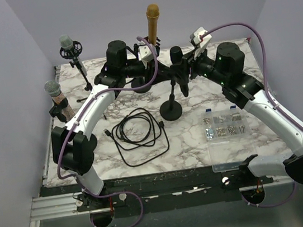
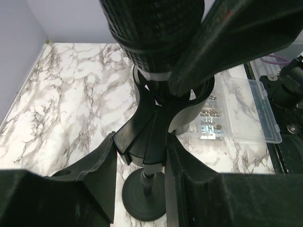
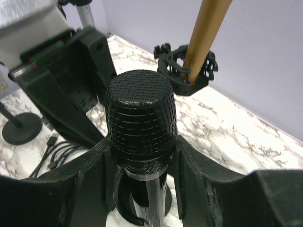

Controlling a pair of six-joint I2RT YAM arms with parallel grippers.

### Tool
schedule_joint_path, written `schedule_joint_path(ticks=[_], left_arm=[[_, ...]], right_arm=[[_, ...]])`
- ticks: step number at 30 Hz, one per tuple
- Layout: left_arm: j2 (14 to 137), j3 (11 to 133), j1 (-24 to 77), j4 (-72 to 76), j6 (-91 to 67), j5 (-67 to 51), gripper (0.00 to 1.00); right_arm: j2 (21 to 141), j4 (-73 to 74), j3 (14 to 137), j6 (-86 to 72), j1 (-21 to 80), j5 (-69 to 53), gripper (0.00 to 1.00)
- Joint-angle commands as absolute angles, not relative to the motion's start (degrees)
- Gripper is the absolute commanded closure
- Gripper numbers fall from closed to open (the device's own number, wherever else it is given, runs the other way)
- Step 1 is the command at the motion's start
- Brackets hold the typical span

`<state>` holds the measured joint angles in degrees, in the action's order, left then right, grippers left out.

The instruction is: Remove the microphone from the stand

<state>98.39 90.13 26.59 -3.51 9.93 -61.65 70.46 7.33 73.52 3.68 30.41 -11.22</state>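
A black microphone (image 1: 176, 54) stands upright in the clip of a black stand with a round base (image 1: 171, 110) at the table's middle. My left gripper (image 1: 163, 78) comes in from the left. In the left wrist view it (image 2: 141, 144) is shut on the stand's clip (image 2: 149, 137), just under the microphone's head (image 2: 151, 38). My right gripper (image 1: 187, 66) comes in from the right. In the right wrist view it (image 3: 142, 142) is shut around the lower rim of the microphone's mesh head (image 3: 141, 111). The microphone's body sits in the clip.
A gold microphone (image 1: 153, 22) in a shock mount stands at the back, close behind (image 3: 201, 42). Two silver-headed microphones on stands (image 1: 67, 44) (image 1: 53, 90) stand at the left. A coiled black cable (image 1: 137, 132) lies front left. A clear box of screws (image 1: 227, 131) lies front right.
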Motion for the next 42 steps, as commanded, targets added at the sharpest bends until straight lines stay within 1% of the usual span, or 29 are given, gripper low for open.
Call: schedule_joint_path(ticks=[1,5,10,14,15,16,17,20,22,23,24,28,30,34,38,42], left_arm=[[96.63,88.99,27.19,-2.59,9.76,-59.63,1.00],[96.30,88.81,27.41,-3.42,9.54,-58.50,1.00],[95.62,87.79,27.99,-3.20,8.04,-55.82,1.00],[95.09,86.07,28.10,-1.14,6.46,-53.27,1.00],[95.07,85.88,28.12,-0.82,5.89,-52.69,0.98],[95.02,85.79,28.12,-0.57,5.36,-52.24,0.94],[94.85,85.46,28.12,-0.37,4.90,-51.79,0.86],[93.41,83.74,28.11,1.89,3.21,-49.99,0.53],[92.36,83.15,28.12,2.42,2.07,-49.00,0.34],[91.86,82.83,28.12,2.65,1.70,-49.01,0.15],[91.24,82.46,28.12,2.77,1.54,-49.02,0.02],[89.28,82.07,28.12,2.34,0.61,-47.91,0.01],[87.81,81.89,28.08,1.74,0.29,-47.49,0.01],[83.66,81.66,28.12,0.12,-2.68,-44.96,0.01],[79.79,84.30,28.12,-7.53,-4.17,-38.80,0.02],[76.49,89.88,28.08,-17.99,-4.61,-31.07,0.02]], right_arm=[[72.35,4.87,80.44,2.32,30.78,-9.65,0.99],[73.91,8.01,88.37,1.45,30.85,-7.83,0.99],[74.91,10.73,97.80,1.12,30.83,-2.00,0.99],[77.67,14.50,108.42,1.11,30.90,1.49,0.99],[78.13,14.95,110.54,0.99,30.83,2.54,0.99],[78.55,15.19,112.05,1.05,30.78,4.03,0.99],[78.71,15.29,112.84,1.05,30.80,5.68,0.99],[78.92,15.55,112.69,1.86,30.83,13.24,0.99],[79.22,15.47,110.91,2.91,30.84,19.12,0.99],[79.63,15.53,110.11,3.58,30.80,22.22,1.00],[80.02,15.36,108.99,4.19,30.85,24.60,1.00],[82.77,14.41,105.21,5.56,28.72,30.52,0.99],[84.43,14.41,103.60,4.57,25.98,29.86,0.99],[88.33,16.02,101.48,0.88,17.91,24.53,0.99],[93.96,17.97,100.52,-1.98,11.41,20.93,0.99],[102.23,21.50,103.06,-2.16,7.91,19.47,0.99]])
